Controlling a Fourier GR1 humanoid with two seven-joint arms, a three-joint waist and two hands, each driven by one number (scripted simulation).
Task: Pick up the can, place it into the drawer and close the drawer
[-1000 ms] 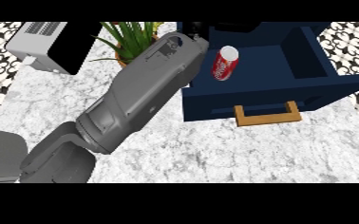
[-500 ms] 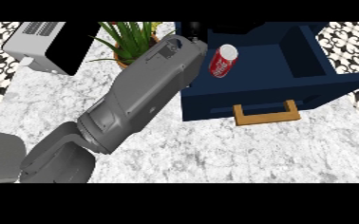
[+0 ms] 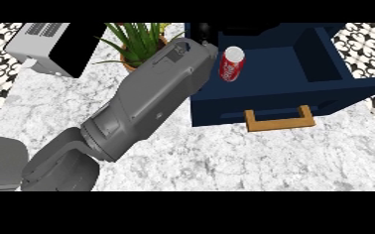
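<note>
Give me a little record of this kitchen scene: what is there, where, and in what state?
can: red, upright, inside the drawer near its left side
drawer: dark blue, open, wooden handle facing the robot
left hand: black, at the drawer's back left corner, mostly hidden behind its grey forearm
right hand: not in view
counter: white marble
other things: potted plant, silver appliance, both at the back left
left to do: close the drawer

We find next to nothing altered over the last second: the left forearm (image 3: 147, 104) lies just as it did beside the drawer (image 3: 256, 99), and the can (image 3: 232, 64) shows only a slight shift to the left.
</note>
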